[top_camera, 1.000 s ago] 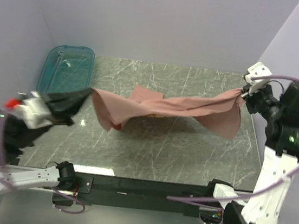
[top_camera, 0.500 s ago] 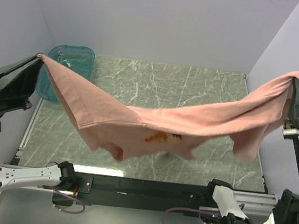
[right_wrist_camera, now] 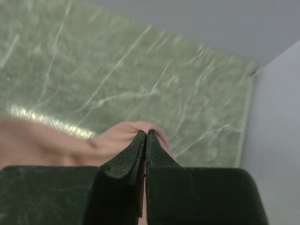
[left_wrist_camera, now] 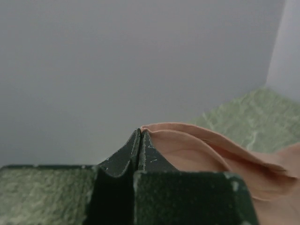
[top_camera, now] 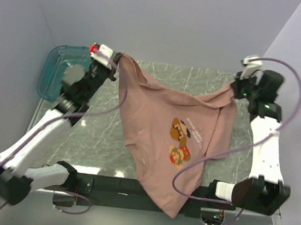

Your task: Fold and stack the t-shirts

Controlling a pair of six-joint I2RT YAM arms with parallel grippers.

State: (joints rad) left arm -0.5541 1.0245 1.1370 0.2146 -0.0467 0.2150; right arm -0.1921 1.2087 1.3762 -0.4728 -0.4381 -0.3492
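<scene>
A dusty-pink t-shirt (top_camera: 159, 130) with a pixel game character on its chest hangs spread between both arms, its lower end drooping past the table's near edge. My left gripper (top_camera: 118, 59) is shut on one top corner at the far left, beside the tray. In the left wrist view the left gripper (left_wrist_camera: 140, 133) pinches pink cloth (left_wrist_camera: 197, 150). My right gripper (top_camera: 235, 88) is shut on the other corner at the far right. The right wrist view shows the right gripper (right_wrist_camera: 146, 135) clamped on a pink fold (right_wrist_camera: 117, 136).
A teal translucent plastic tray (top_camera: 56, 71) stands at the far left corner of the green marble table (top_camera: 93, 133). Lilac walls enclose the table on the back and both sides. A purple cable (top_camera: 199, 162) loops over the shirt's right part.
Both arms swung from the sides toward the back of the table, carrying the shirt corners with them. The shirt went from a wide sagging span to hanging lengthwise with its print facing up.
</scene>
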